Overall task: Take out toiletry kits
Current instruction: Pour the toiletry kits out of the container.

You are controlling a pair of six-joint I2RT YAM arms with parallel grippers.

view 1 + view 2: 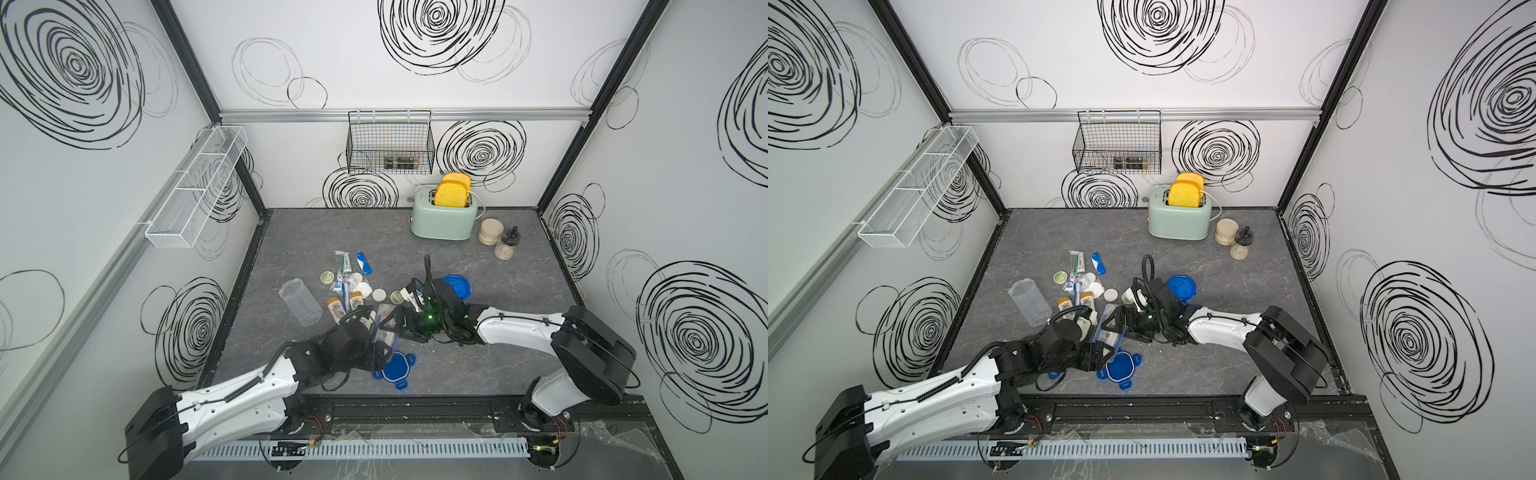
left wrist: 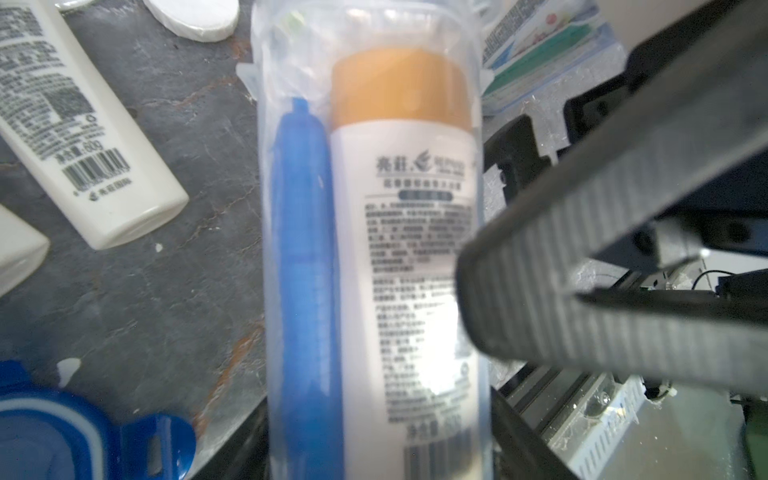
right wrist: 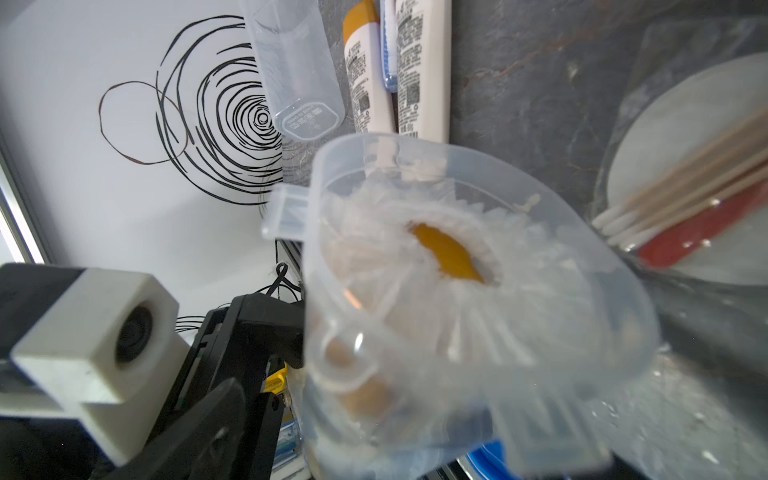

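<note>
Centre of the worktop (image 1: 519,282) is where I have both arms meeting. My left claw (image 1: 379,337) is clamped across a clear jar (image 1: 384,328), holding it tilted off the surface with its open mouth turned toward my right arm. My right claw (image 1: 402,326) sits right at that mouth, jaws spread wide and nothing between them.

In both top views the jar's contents are partly hidden behind the arms. The left wrist view fills that in. Inside the clear jar (image 2: 374,33) a blue folding toothbrush (image 2: 301,249) and a cream bottle (image 2: 407,249) with a tan cap (image 2: 401,87) lie side by side. One ribbed pad (image 2: 582,270) lies against the jar's wall. The right wrist view looks straight into the jar's mouth (image 3: 332,174): crinkled clear wrap with the tan cap (image 3: 449,253) showing through. I cannot tell what else is packed in there.

Other kit pieces lie loose at 10 o'clock from the held jar:
- two more cream bottles (image 1: 336,308)
- a green sachet (image 1: 341,262)
- a second blue toothbrush (image 1: 364,262)
- a round green tin (image 1: 327,276)
- white round tins (image 1: 363,287)

An empty jar (image 1: 300,301) lies on its side at 9 o'clock. A blue four-tab lid (image 1: 395,368) sits at 6 o'clock, and a lidded jar (image 1: 457,284) at 2 o'clock is half hidden by my right arm. Only the right wrist view shows a packet of cotton swabs (image 3: 685,187).
</note>
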